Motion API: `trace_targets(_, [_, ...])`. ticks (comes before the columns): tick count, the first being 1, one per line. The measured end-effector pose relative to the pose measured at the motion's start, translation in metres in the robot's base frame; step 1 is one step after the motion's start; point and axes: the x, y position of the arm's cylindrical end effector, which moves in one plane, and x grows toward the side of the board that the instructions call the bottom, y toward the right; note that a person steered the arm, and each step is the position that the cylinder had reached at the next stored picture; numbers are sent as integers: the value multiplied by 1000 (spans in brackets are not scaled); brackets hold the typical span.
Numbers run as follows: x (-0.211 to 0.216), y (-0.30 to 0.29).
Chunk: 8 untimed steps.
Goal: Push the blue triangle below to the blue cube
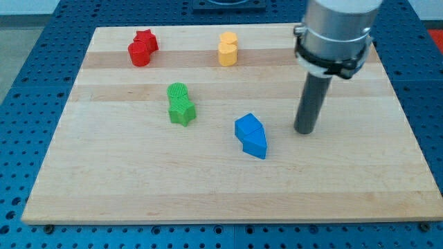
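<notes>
A: What sits along the top of the wooden board (pixel 221 200)?

B: Upper left, the red star (pixel 147 40) touches the red cylinder (pixel 139 54). The two yellow blocks (pixel 228 48) touch at upper centre.

A: And lower down?

B: The green cylinder (pixel 178 92) touches the green star (pixel 183 112), left of centre. The blue cube (pixel 248 127) and blue triangle (pixel 255 144) touch at centre, triangle at the cube's lower right. My tip (pixel 304 131) stands just right of them.

The arm (pixel 340 28) ends in a wide round body of light grey metal with a smooth, slightly shiny surface. Around its lower edge sits a black ring like a clamp, with a small black lug at the side toward the view's right. Under the ring comes a short, narrower grey collar. From this collar a straight dark grey rod (pixel 311 100) goes down, plain and matte, without markings. My tip (pixel 303 131) is blunt and flat.
</notes>
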Motion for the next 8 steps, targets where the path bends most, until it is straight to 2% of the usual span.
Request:
trace_targets(2, [25, -58])
trace_targets(5, [31, -126])
trace_targets(7, [60, -166])
trace_targets(8, [52, -201])
